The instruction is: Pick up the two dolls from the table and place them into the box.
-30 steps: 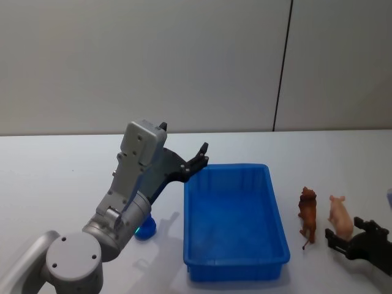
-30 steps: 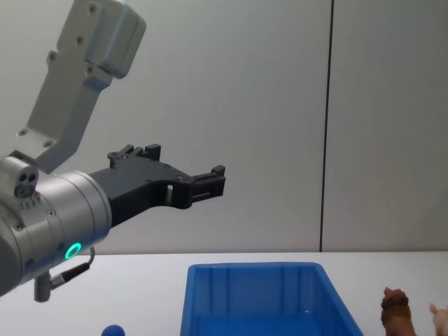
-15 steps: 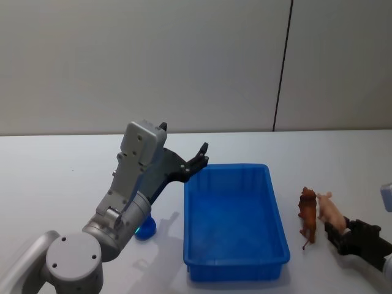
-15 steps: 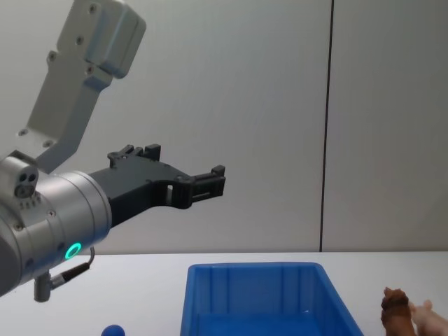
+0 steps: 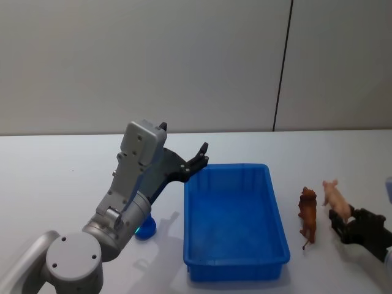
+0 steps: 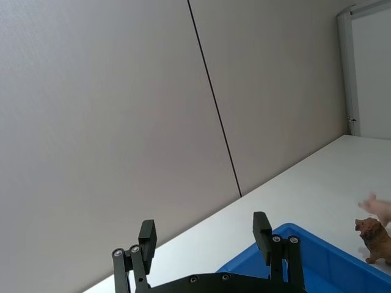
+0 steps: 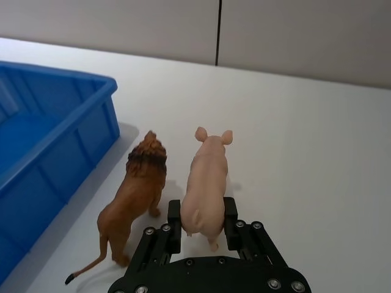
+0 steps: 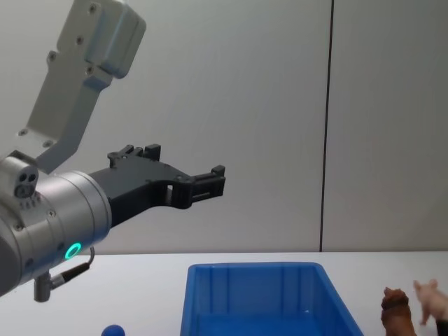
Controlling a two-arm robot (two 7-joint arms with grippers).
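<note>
As the right gripper (image 7: 202,211), clamped on the pig doll (image 7: 208,171), lifts it off the table (image 7: 305,122), the box (image 5: 226,166) waits at nine o'clock, the left gripper (image 6: 204,226) idling agape beyond.

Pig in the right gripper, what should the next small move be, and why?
Probably lift the pig a bit higher and carry it left over the box. The right gripper is shut on its rear, and the lion stands between it and the box, so extra height should clear it. The left gripper hangs open near the box's far left corner.
</note>
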